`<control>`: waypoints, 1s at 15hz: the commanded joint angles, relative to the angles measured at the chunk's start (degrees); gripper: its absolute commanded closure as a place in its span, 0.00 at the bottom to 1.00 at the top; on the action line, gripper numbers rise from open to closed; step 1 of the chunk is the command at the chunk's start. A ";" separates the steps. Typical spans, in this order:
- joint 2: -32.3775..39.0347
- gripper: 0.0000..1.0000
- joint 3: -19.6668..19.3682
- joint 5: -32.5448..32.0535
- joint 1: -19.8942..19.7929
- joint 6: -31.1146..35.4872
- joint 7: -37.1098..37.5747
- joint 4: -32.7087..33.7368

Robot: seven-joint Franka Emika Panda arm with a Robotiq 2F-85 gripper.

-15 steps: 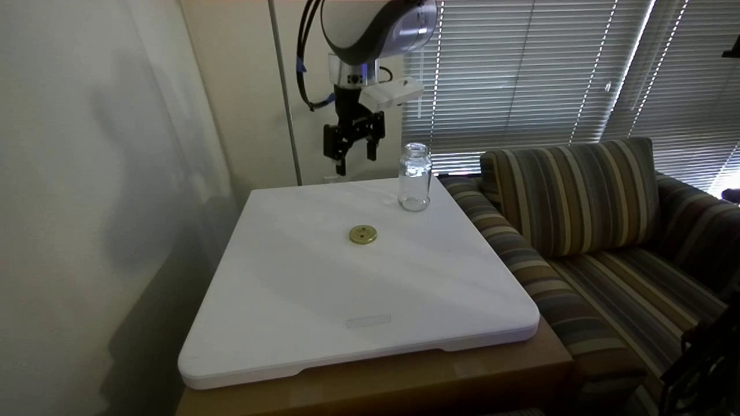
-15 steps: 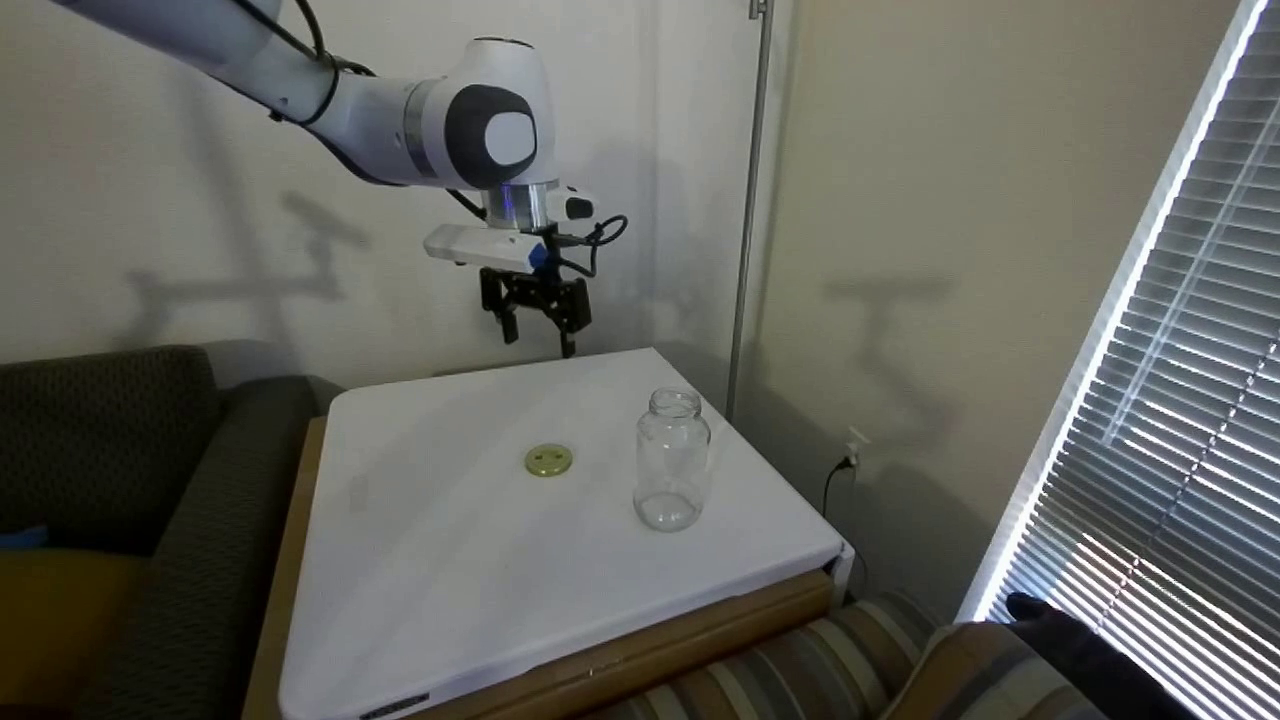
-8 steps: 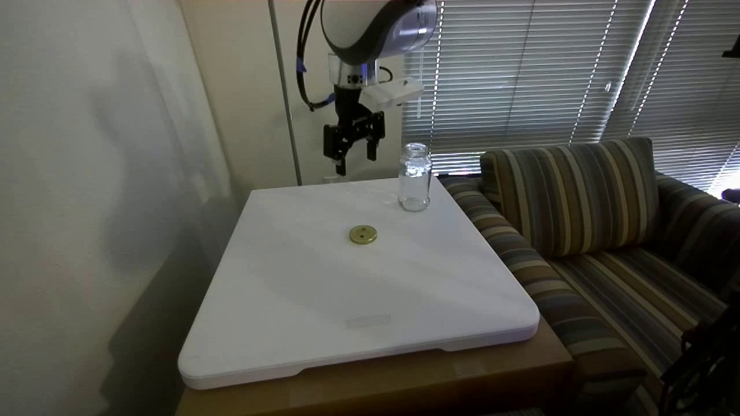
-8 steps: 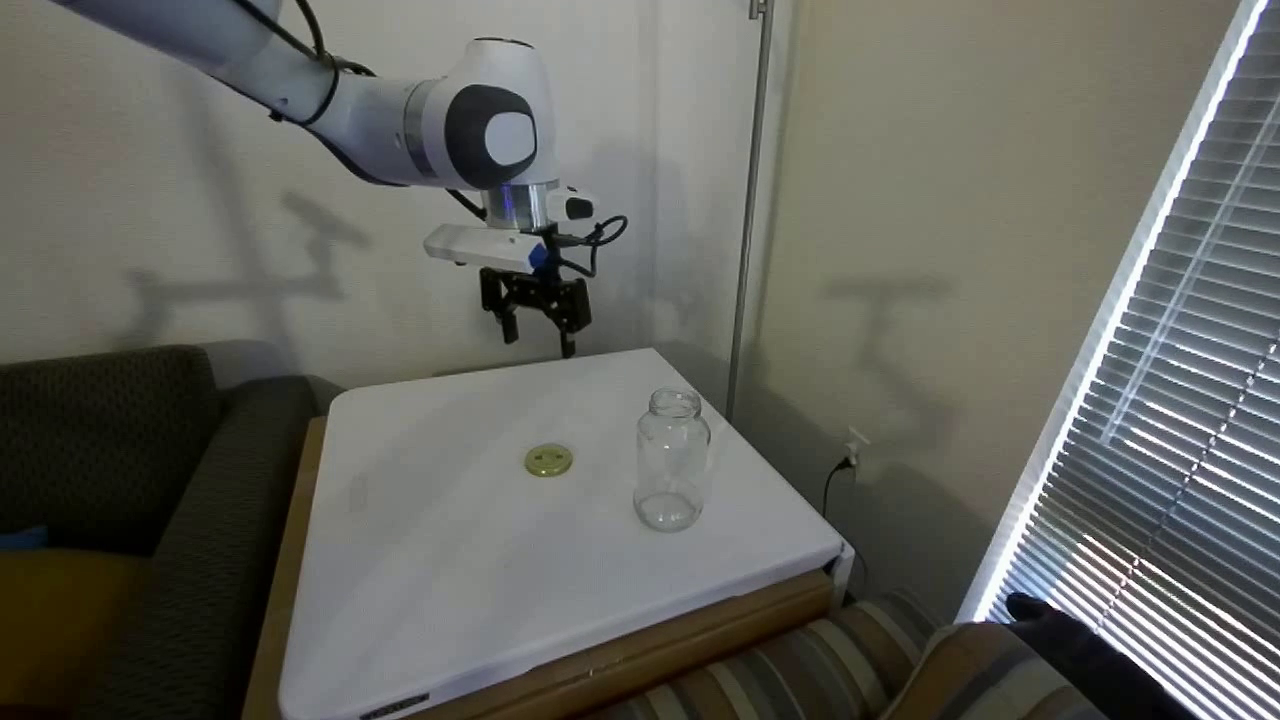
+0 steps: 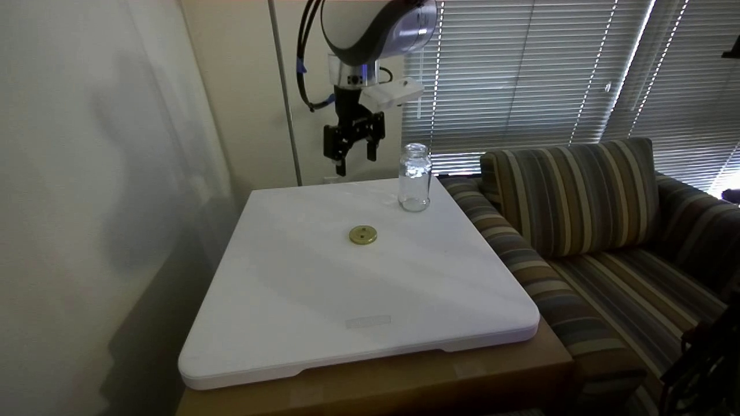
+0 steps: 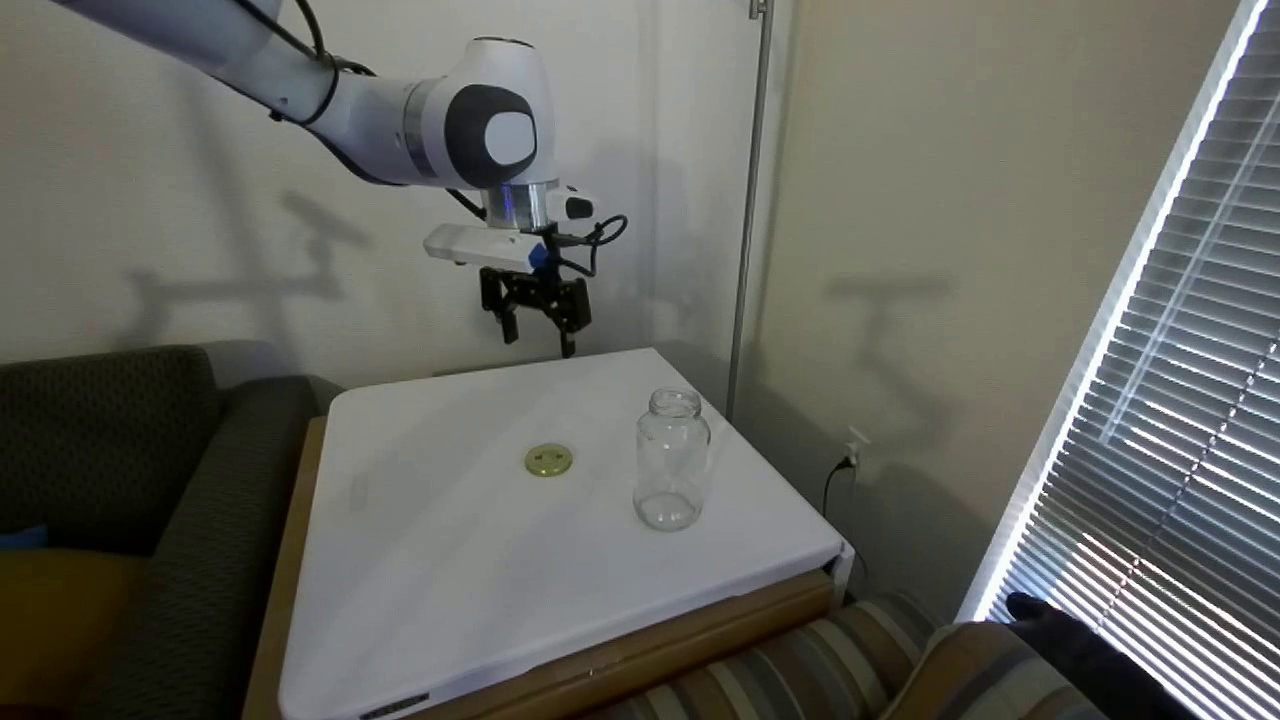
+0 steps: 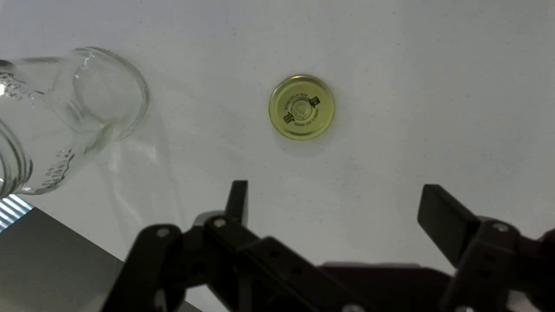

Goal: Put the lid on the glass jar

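Okay, so the glass jar (image 6: pixel 671 465) is standing upright on the white surface (image 6: pixel 430 570), and it's sitting there uncapped with its mouth pointing up. As for the lid (image 7: pixel 302 108), it's lying flat on that same surface, apart from the jar: to the jar's left in both exterior views, to its right in the wrist view. Its dull gold face is showing some tiny dark lettering around a ring in the middle. Meanwhile the fingers (image 7: pixel 448 223) are pointing down and standing wide apart up in the air, away from both things; they're hanging to the jar's left in both exterior views and poking in below and to the right of it in the wrist view, where the jar itself is getting cut off by the left edge. In an exterior view, the robot arm (image 6: pixel 380 130) is hanging higher up, above and left of the jar, a metal pole (image 6: pixel 752 200) is standing behind the jar, a dark couch (image 6: pixel 100 450) is sitting well to its left, and a dark cord (image 6: pixel 838 467) is dangling from a wall outlet (image 6: pixel 857 438) to its right. In an exterior view, some blinds (image 5: pixel 509 75) are hanging behind the jar and a striped armchair (image 5: pixel 578 202) is filling the space to its right, while down below it a brown base (image 5: pixel 376 387) is carrying the surface.
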 commanded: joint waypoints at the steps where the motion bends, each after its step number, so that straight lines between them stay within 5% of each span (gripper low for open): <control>1: 0.13 0.00 -0.11 0.09 0.12 -0.21 0.01 0.29; 15: 3.25 0.00 -0.33 0.28 0.45 1.51 1.59 0.86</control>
